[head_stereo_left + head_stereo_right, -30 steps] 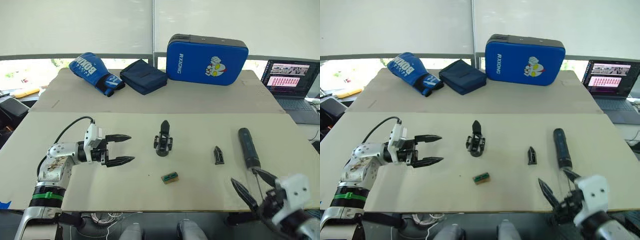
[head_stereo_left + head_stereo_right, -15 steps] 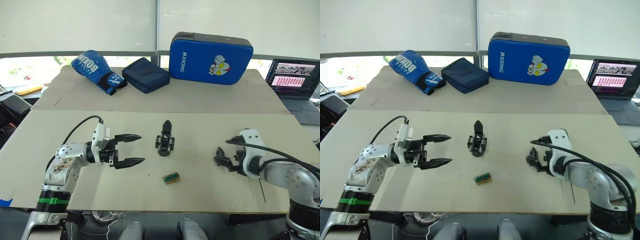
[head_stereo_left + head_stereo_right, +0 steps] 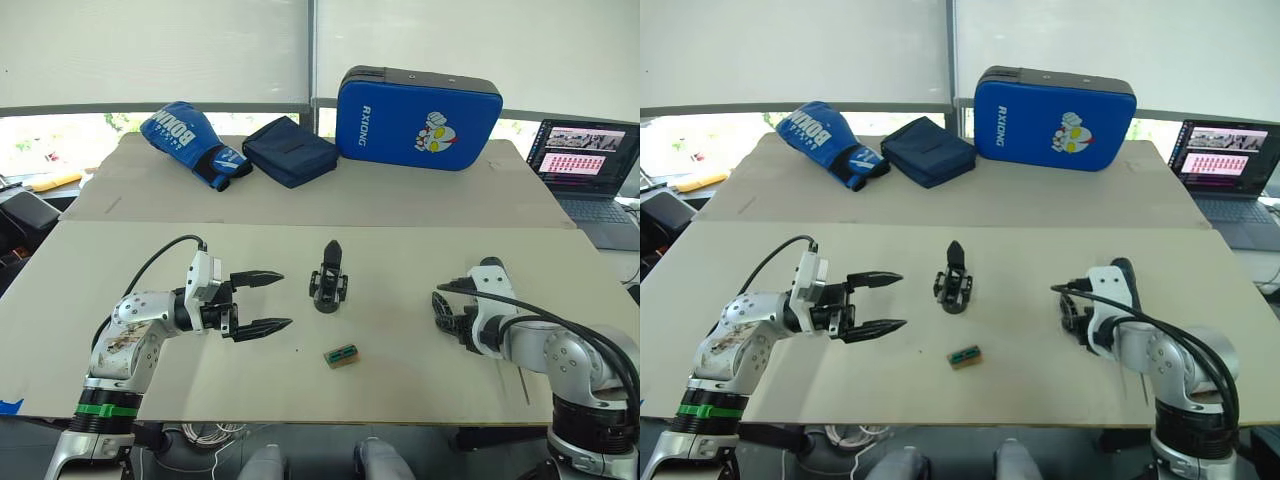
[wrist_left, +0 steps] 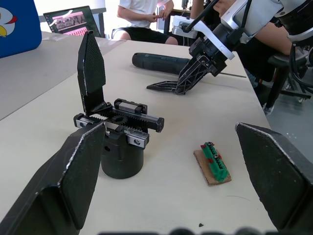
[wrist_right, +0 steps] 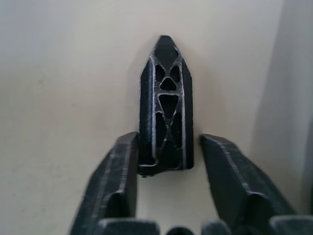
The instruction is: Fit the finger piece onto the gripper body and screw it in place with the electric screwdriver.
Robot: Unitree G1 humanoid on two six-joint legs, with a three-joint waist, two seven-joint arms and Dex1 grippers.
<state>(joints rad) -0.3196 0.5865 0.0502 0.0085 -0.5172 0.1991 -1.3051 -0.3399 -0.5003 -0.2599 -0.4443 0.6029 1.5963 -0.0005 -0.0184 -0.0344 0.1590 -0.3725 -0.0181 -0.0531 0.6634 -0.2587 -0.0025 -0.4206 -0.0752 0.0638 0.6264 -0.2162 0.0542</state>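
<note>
On the wide beige table (image 3: 300,380), the small black gripper body with one upright pointed finger (image 3: 329,279) stands at centre. The little green-and-tan rectangular block (image 3: 341,356) lies at its 6 o'clock, the black tapered finger piece (image 5: 166,105) at 3 o'clock, the long dark cylindrical electric screwdriver (image 4: 159,61) just beyond.

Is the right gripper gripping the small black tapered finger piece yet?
Not yet. In the right wrist view the right gripper straddles the finger piece: one finger meets its edge, the other shows a gap.

The right tool (image 3: 447,318) covers most of the electric screwdriver (image 4: 159,62) in the head views.
</note>
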